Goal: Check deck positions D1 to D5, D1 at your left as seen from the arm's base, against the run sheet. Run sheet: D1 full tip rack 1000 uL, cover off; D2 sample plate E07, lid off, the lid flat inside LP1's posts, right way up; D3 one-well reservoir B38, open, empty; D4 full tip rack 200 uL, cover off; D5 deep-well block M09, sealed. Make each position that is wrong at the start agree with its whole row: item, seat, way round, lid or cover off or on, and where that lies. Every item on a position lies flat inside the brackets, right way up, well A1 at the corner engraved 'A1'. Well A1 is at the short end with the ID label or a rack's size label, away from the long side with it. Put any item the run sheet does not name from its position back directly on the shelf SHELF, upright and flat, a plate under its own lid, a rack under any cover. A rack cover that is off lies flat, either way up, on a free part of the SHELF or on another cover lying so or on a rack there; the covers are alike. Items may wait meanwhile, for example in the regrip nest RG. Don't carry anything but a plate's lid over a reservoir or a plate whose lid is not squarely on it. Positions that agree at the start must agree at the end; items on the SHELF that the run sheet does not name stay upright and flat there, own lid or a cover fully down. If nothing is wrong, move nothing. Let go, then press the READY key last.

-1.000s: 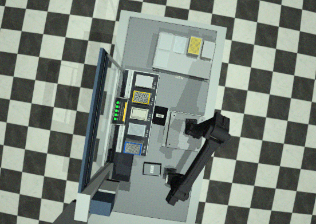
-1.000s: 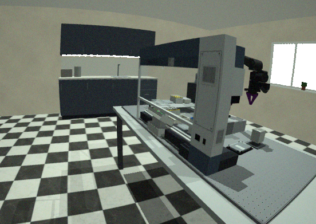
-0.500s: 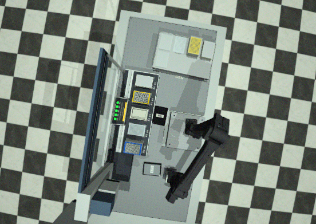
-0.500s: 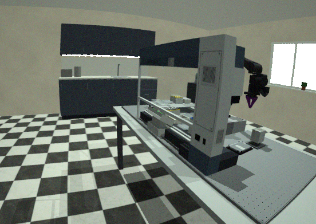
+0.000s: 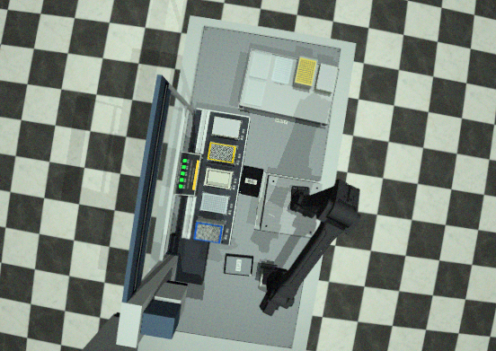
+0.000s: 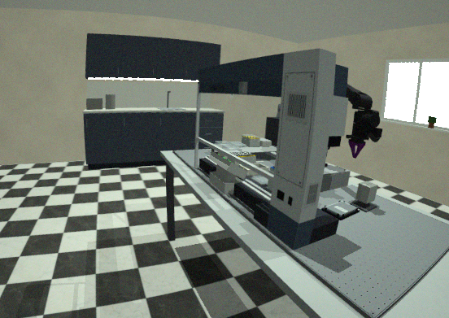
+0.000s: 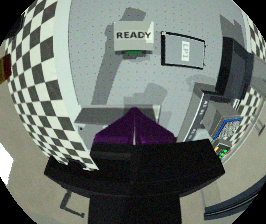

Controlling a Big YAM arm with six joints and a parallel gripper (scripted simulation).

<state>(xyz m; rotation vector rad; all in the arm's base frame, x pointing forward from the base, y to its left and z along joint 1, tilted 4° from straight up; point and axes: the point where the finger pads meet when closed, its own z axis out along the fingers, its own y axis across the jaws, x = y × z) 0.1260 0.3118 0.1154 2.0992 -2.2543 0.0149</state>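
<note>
My gripper (image 6: 357, 151) (image 7: 134, 111) (image 5: 270, 303) has purple fingers. It is shut and empty, and hangs high above the table near the READY key (image 7: 133, 39) (image 6: 366, 193). LP1 holds a flat lid (image 7: 182, 50) (image 5: 239, 265) (image 6: 341, 210) beside the key. On the deck, from the near end: a blue-framed tip rack (image 5: 208, 232), an open plate (image 5: 215, 203), a cream reservoir (image 5: 218, 178), a yellow-framed tip rack (image 5: 222, 152) and a white-topped block (image 5: 225, 127). Five green lights (image 5: 183, 173) show beside the deck.
The shelf (image 5: 287, 105) at the far end carries two flat covers (image 5: 260, 65), a plate (image 5: 283, 69), a yellow rack (image 5: 306, 71) and another pale item (image 5: 326, 78). The black regrip nest (image 5: 252, 185) sits beside the deck. A tall machine housing (image 6: 302, 144) stands near the gripper.
</note>
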